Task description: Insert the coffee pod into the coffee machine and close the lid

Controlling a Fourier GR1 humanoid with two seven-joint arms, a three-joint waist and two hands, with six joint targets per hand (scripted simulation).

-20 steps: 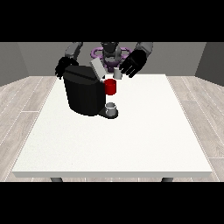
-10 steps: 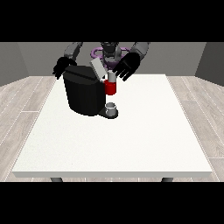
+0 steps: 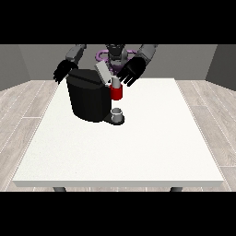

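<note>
i stand behind the white tabletop (image 3: 152,138) with both arms reaching over it. the black coffee machine (image 3: 90,97) sits on the tabletop toward the view's left, and its grey lid (image 3: 103,73) is tilted up, open, at the machine's top right corner. my robot hand at the view's right (image 3: 130,71) hangs just beside the raised lid, its fingers spread and pointing down toward the machine's red front part (image 3: 117,92). a small pale piece that may be the coffee pod (image 3: 116,82) shows right on top of that red part, just under those fingertips; i cannot tell whether the fingers touch it. a small grey cup (image 3: 117,114) stands on the machine's base below the red part. my robot hand at the view's left (image 3: 61,72) hovers behind the machine's far left edge with its fingers relaxed, holding nothing.
</note>
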